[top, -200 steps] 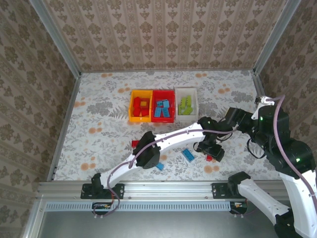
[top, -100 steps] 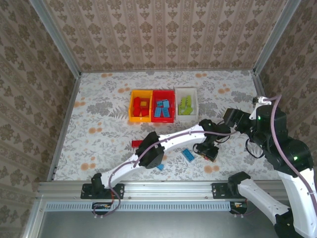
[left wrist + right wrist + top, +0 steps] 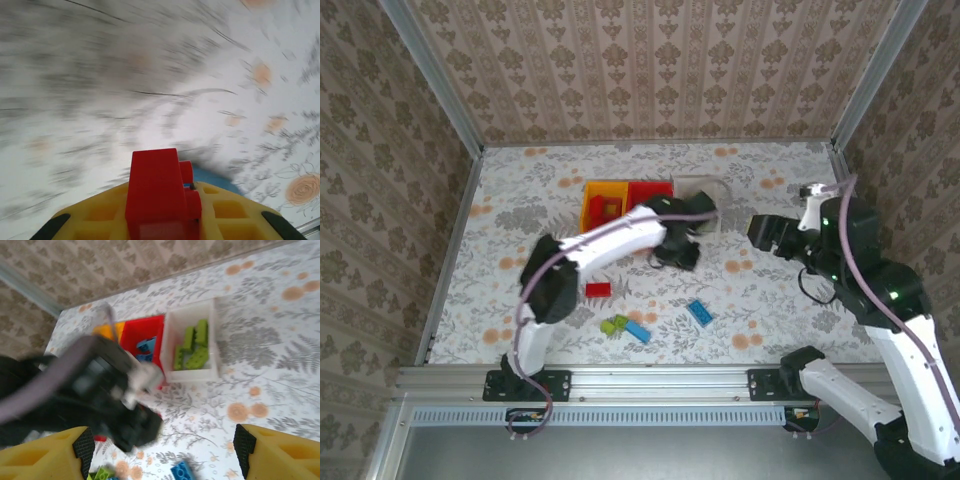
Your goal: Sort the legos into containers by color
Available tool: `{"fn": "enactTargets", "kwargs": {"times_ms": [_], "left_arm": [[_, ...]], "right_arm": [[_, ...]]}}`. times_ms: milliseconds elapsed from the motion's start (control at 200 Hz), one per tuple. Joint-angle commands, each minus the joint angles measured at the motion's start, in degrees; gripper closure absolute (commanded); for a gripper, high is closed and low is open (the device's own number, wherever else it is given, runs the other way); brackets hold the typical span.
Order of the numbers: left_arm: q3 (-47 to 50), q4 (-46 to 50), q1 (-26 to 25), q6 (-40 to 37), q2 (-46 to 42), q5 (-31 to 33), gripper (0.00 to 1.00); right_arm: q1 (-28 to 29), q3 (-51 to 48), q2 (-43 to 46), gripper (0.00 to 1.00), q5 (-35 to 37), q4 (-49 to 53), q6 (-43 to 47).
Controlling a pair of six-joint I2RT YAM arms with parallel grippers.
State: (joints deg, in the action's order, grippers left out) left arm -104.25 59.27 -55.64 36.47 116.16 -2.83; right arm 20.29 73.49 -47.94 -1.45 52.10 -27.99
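Left wrist view: the left gripper (image 3: 161, 212) is pinched narrow on a red brick (image 3: 156, 182). A second ago it was low by the right gripper; now it has swung up to the bins, so the pick is done. The yellow-orange bin (image 3: 589, 207) of reds lies just left of the fingers, past the red bin (image 3: 650, 188) rim. The right gripper (image 3: 164, 445) gapes wide and empty, well clear.
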Motion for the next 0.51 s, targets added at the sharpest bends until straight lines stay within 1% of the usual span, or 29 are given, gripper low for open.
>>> {"fn": "enactTargets", "kwargs": {"times_ms": [0,95,225,355,500], "left_arm": [[5.0,0.3,6.6,-1.3,-6.6,3.8,0.76],[7.2,1.0,13.5,-3.5,-9.4,4.2,0.76],[6.5,1.1,20.7,-6.9,-8.7,4.1,0.76],[4.1,1.5,24.7,-8.9,-4.9,4.9,0.76],[2.6,0.5,27.6,-10.0,-0.7,4.6,0.75]], "right_arm": [[5.0,-4.5,-3.2,0.23,-5.0,-8.8,2.7],[11.2,-7.5,-7.7,0.23,-5.4,-14.7,4.4],[15.5,-11.7,-14.3,0.23,-8.5,-24.1,4.7],[16.8,-11.8,-20.9,0.23,-10.1,-26.9,3.9],[17.2,-11.6,-24.7,0.23,-11.1,-28.9,3.1]]}}
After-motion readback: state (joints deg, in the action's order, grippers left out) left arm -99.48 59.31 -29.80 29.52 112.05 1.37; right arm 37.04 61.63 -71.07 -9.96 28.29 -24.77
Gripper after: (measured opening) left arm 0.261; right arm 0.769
